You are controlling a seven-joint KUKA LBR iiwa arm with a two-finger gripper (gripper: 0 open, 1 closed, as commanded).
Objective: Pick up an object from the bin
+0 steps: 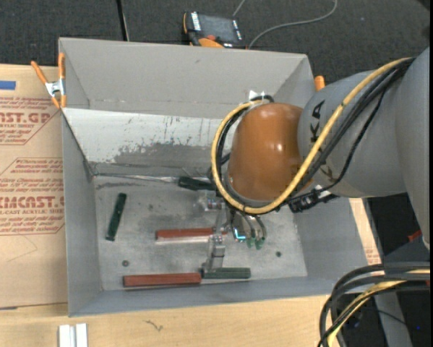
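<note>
- Nearest, just below the end effector: a short dark green bar, end to end with a long red-brown bar on its left. Both lie flat on the bin floor.
- Probably light, stiff and smooth; best gripped across the narrow width, mid-length.
- End effector sits low, at the right end of a second red-brown bar. Can't tell if it's released or clenched, or touching anything.
- Well left of it: another green bar.

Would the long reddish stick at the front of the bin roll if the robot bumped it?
Probably not. The reddish stick looks flat-sided and lies flat on the bin floor, so it would likely slide. It looks straight and stiff, so it probably wouldn't droop when lifted.
</note>
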